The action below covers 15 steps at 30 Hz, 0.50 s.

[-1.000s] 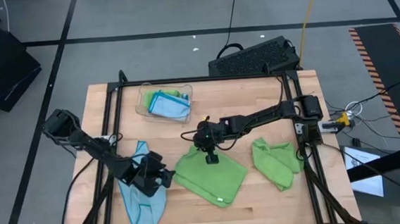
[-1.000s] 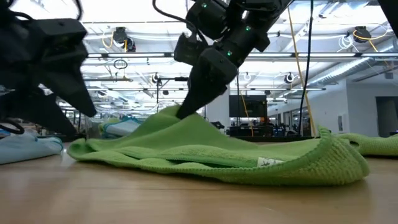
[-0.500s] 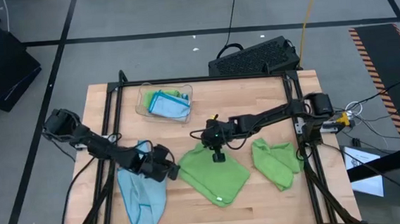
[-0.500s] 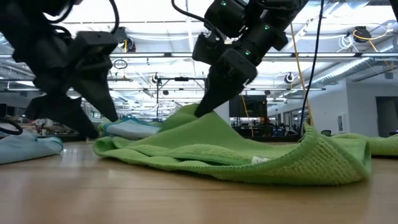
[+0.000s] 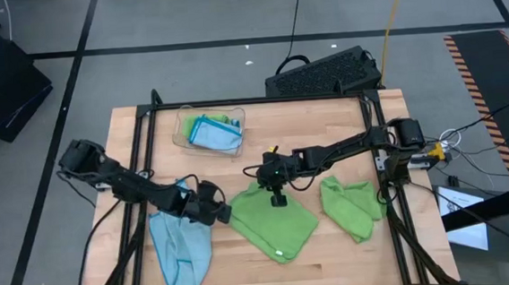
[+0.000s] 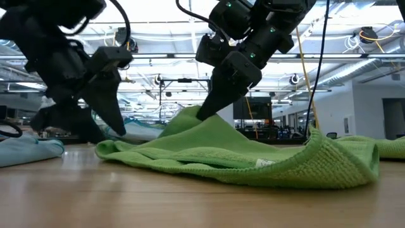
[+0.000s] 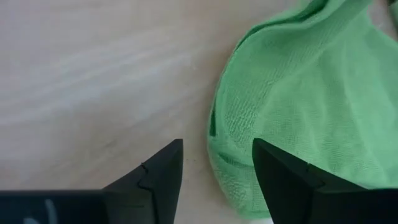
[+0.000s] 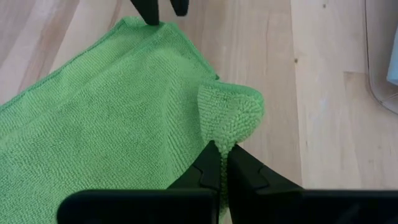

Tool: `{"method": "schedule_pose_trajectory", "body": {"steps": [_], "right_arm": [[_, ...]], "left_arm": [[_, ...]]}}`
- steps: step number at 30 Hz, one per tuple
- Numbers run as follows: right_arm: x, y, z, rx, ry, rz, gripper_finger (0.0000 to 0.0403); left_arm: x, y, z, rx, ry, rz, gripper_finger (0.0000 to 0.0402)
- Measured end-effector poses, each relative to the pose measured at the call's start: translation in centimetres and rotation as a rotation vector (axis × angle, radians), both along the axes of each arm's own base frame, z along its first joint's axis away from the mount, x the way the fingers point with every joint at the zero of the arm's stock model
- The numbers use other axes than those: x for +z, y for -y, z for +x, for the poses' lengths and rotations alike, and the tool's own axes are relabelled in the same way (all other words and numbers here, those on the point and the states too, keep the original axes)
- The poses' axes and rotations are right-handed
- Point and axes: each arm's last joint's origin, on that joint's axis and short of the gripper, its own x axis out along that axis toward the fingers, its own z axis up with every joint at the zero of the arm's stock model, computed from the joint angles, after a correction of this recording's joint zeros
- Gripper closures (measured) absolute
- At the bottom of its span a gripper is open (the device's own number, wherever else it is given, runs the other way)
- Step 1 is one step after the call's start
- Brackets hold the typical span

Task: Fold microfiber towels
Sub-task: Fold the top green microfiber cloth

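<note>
A lime green microfiber towel (image 5: pixel 276 224) lies folded on the wooden table. My right gripper (image 5: pixel 276 197) is shut on its far edge. My left gripper (image 5: pixel 223 214) is open and low at the towel's left corner (image 7: pixel 219 149). One finger is over bare wood and the other over the cloth. A second green towel (image 5: pixel 352 206) lies bunched at the right. A light blue towel (image 5: pixel 181 248) lies at the left under my left arm. My right gripper pinches a small raised fold of the green towel's far edge (image 8: pixel 229 118) between its two fingertips, slanting down from the far right. That fold stands up as a peak (image 6: pixel 193 117). The remainder of the towel lies on the table. My left gripper: I cannot tell whether it touches the cloth.
A clear plastic tray (image 5: pixel 182 130) with folded blue towels stands at the far left of the table. A dark metal frame (image 5: pixel 142 141) runs along the table's sides. Bare wood shows along the near edge.
My left gripper has swung toward the table's right, off the blue towel and up to the green towel's left corner. My right gripper has drawn the pinched fold a little toward the right, and the green towel has slid with it.
</note>
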Motion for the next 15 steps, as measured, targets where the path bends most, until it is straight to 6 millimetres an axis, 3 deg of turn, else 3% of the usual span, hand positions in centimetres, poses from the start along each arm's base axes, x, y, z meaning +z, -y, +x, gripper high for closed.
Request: {"method": "schedule_pose_trajectory", "body": {"steps": [9, 12, 15], "right_arm": [[0.1, 0.0, 0.1, 0.010, 0.013, -0.009, 0.0401], [0.1, 0.0, 0.1, 0.012, 0.014, -0.010, 0.0401], [0.1, 0.0, 0.1, 0.012, 0.014, -0.011, 0.0401]], "left_arm": [[-2.5, 0.3, 1.6, -0.012, 0.011, -0.034, 0.0226], [-2.6, 0.4, 1.5, -0.039, -0.002, -0.016, 0.0270], [-2.7, 0.7, 1.3, -0.079, -0.012, 0.029, 0.0339]]}}
